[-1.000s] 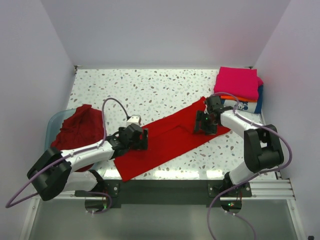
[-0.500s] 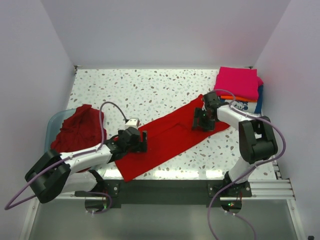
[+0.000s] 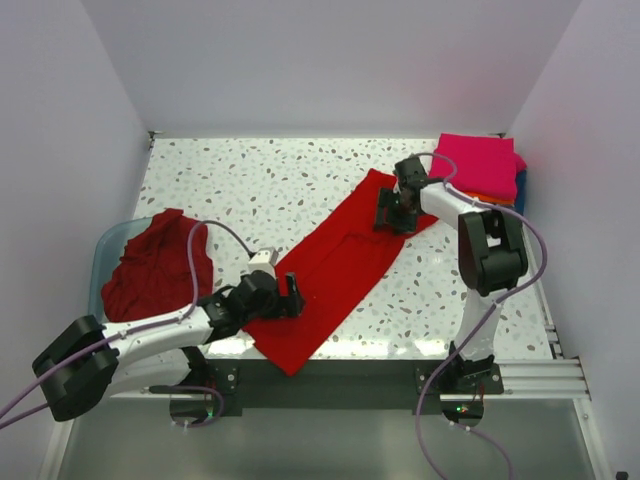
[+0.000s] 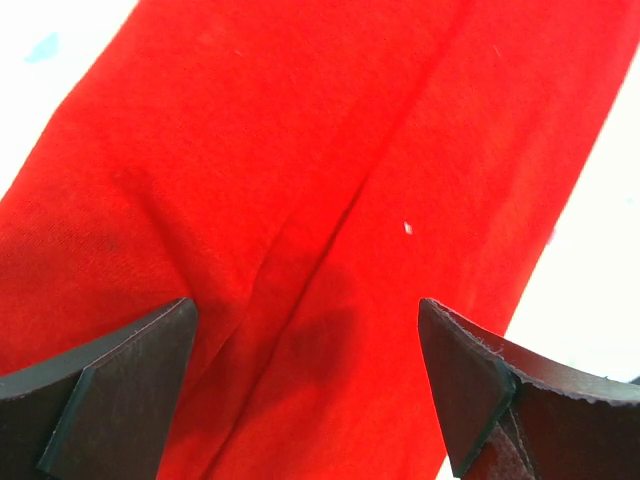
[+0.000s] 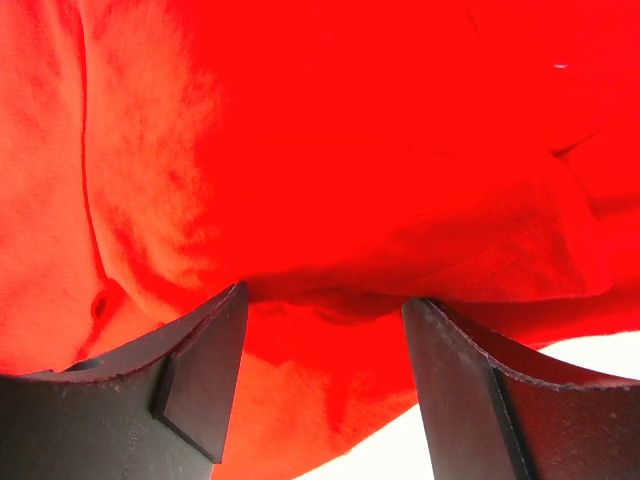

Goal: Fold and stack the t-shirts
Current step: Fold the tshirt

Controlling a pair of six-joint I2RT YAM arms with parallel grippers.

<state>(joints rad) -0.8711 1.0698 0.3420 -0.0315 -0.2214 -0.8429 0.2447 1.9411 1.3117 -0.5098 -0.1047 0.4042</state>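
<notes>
Straddling t-shirt point(image 3: 335, 265): left claw point(image 3: 289, 299), right claw point(image 3: 387, 216)

- Left arm point(image 3: 150, 335): lies low from its base at the near left, stretched rightward along the near edge, white forearm almost level.
- Left gripper point(image 3: 287, 300): points right and away from the base. In the wrist view its fingers point(image 4: 120, 385) stand wide apart, tips down against the red t-shirt point(image 4: 330, 150).
- Right arm point(image 3: 487, 255): runs from the near-right base straight toward the far side, bends at the elbow, forearm angled far-left.
- Right gripper point(image 3: 388, 214): tipped downward. Its fingers point(image 5: 200, 375) are parted, gap narrower than the left's, with a ridge of cloth between the tips; whether they clamp it cannot be told.
</notes>
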